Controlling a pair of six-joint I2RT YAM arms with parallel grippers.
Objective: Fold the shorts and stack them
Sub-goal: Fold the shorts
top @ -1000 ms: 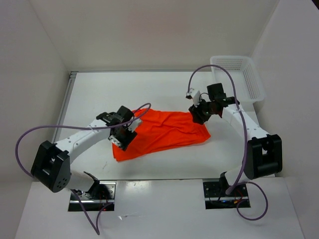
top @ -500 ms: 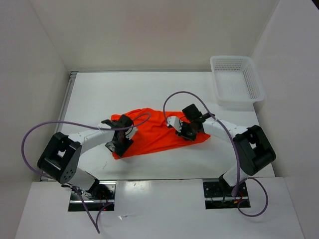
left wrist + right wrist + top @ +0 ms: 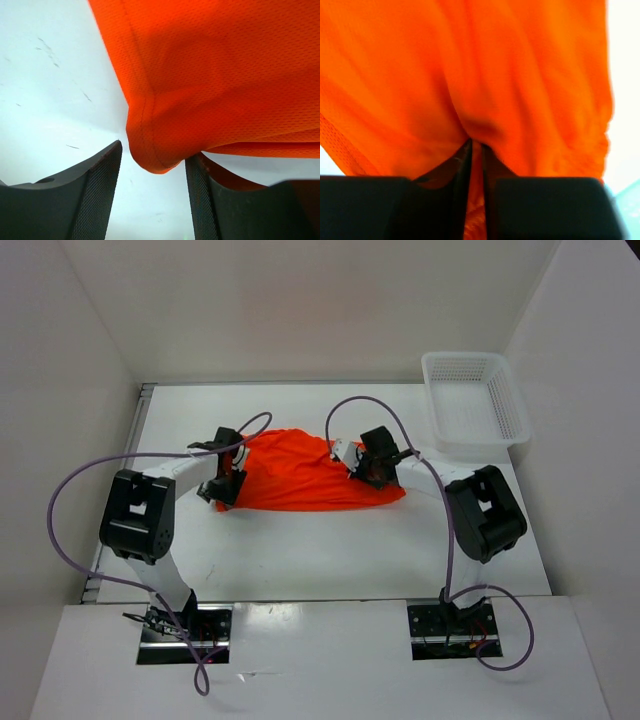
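The orange-red shorts point(image 3: 300, 480) lie bunched on the white table, between my two arms. My left gripper point(image 3: 222, 483) is at their left edge. In the left wrist view it point(image 3: 154, 156) stands open, and a hemmed corner of the shorts point(image 3: 210, 75) hangs down between the fingers, resting against the right finger point(image 3: 200, 195). My right gripper point(image 3: 366, 466) sits on the right part of the cloth. The right wrist view shows it point(image 3: 476, 150) shut on a pinched fold of the shorts point(image 3: 420, 75), with cloth filling nearly the whole frame.
A white mesh basket point(image 3: 475, 400) stands at the back right corner of the table. White walls close in the table on the left, back and right. Purple cables point(image 3: 360, 405) loop above both arms. A metal rail point(image 3: 138, 430) runs along the left edge.
The right gripper came down onto the cloth and shut on a fold. Both arms moved toward the far side, dragging the shorts back. The left gripper shifted to their left edge, staying open.
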